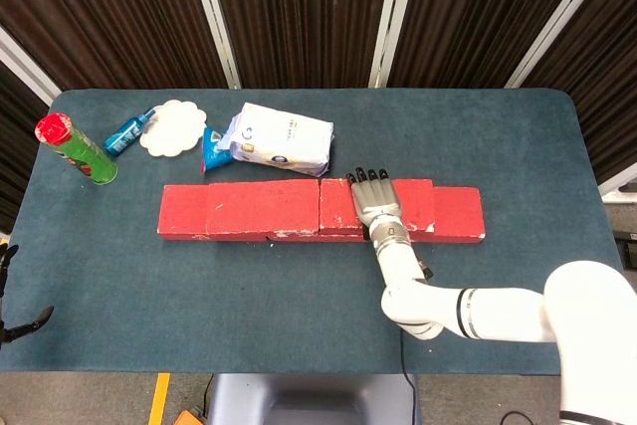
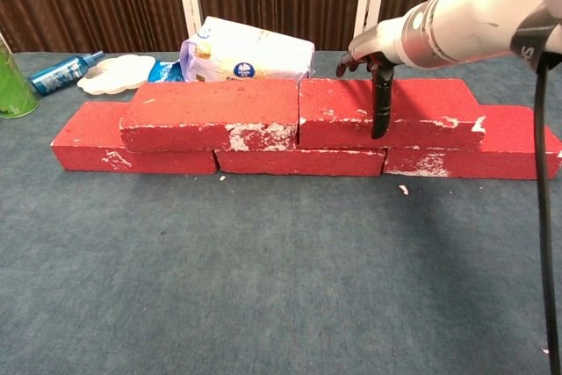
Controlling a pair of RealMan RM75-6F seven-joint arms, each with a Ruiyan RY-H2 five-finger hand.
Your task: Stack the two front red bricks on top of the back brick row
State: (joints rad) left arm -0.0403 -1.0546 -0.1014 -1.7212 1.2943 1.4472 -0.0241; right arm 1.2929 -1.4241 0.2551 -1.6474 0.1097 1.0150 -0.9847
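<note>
Three red bricks form the bottom row (image 1: 460, 214) (image 2: 132, 159) across the table's middle. Two more red bricks lie on top of it, end to end. The left upper brick (image 1: 262, 206) (image 2: 211, 111) lies free. My right hand (image 1: 374, 201) (image 2: 372, 66) rests on the right upper brick (image 1: 336, 206) (image 2: 426, 103), with its fingers laid over the top to the back edge and its thumb (image 2: 379, 107) down the front face. Of my left hand (image 1: 8, 291) only dark, spread fingertips show at the left edge of the head view, above the table, holding nothing.
Behind the bricks lie a white and purple packet (image 1: 279, 139) (image 2: 250, 54), a small blue pack (image 1: 211, 149), a white dish (image 1: 171, 126) and a blue bottle (image 1: 127, 132). A green can with a red lid (image 1: 78, 149) stands at the far left.
</note>
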